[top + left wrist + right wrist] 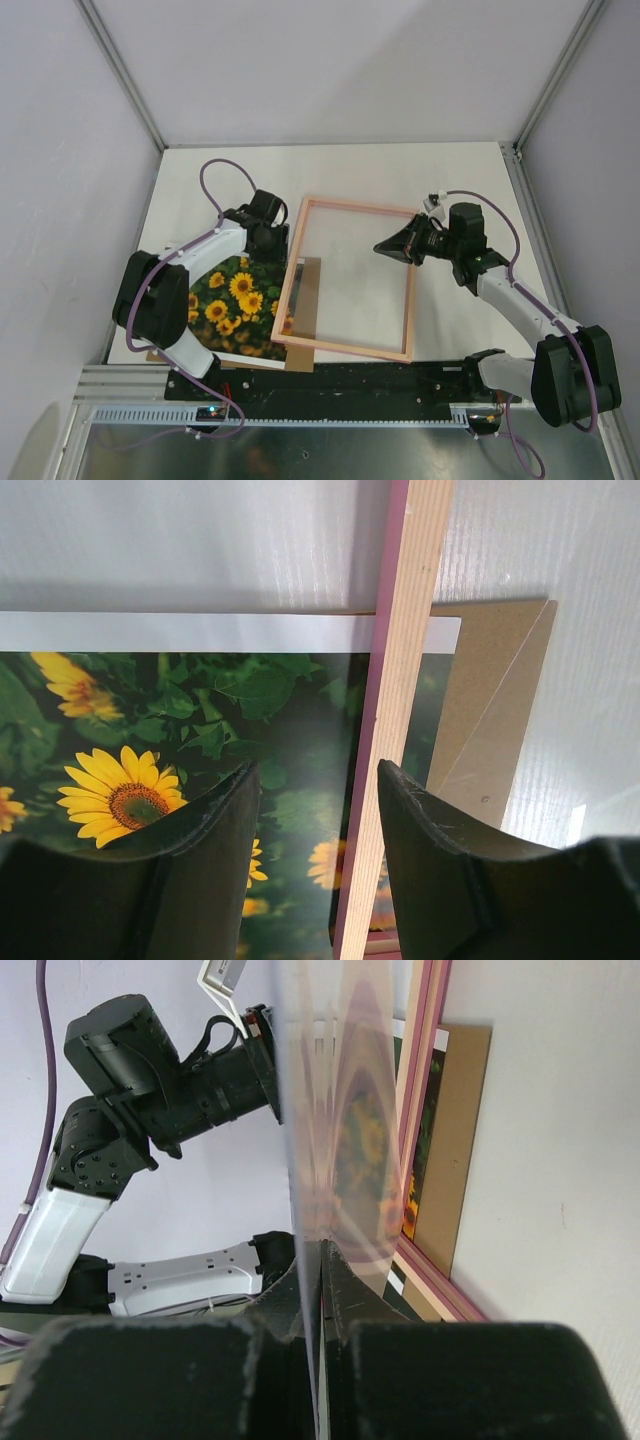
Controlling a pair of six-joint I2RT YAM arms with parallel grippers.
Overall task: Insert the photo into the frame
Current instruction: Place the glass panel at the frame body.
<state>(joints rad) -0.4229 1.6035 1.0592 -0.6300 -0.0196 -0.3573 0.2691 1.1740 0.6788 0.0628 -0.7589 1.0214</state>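
Left wrist view only: left fingers (215, 830) open, straddling the frame (400, 680)'s left rail, photo (150, 730) beneath. Brown backing board (490, 680) lies just right of that rail. Right wrist view only: right fingers (345, 1300) closed on a thin clear sheet (300, 1140), seen edge-on. Top view: photo sits toward the near-left corner of the worktop (400, 170), right edge under the frame. Bare worktop beyond the far rail.

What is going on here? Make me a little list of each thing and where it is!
photo: picture side up on the table, one edge under the frame
frame: one rail crosses over the photo
brown board: beneath the photo and that rail
clear sheet: pinched at its edge by the right jaws
left jaws: open, one either side of the rail
photo in frame: not yet
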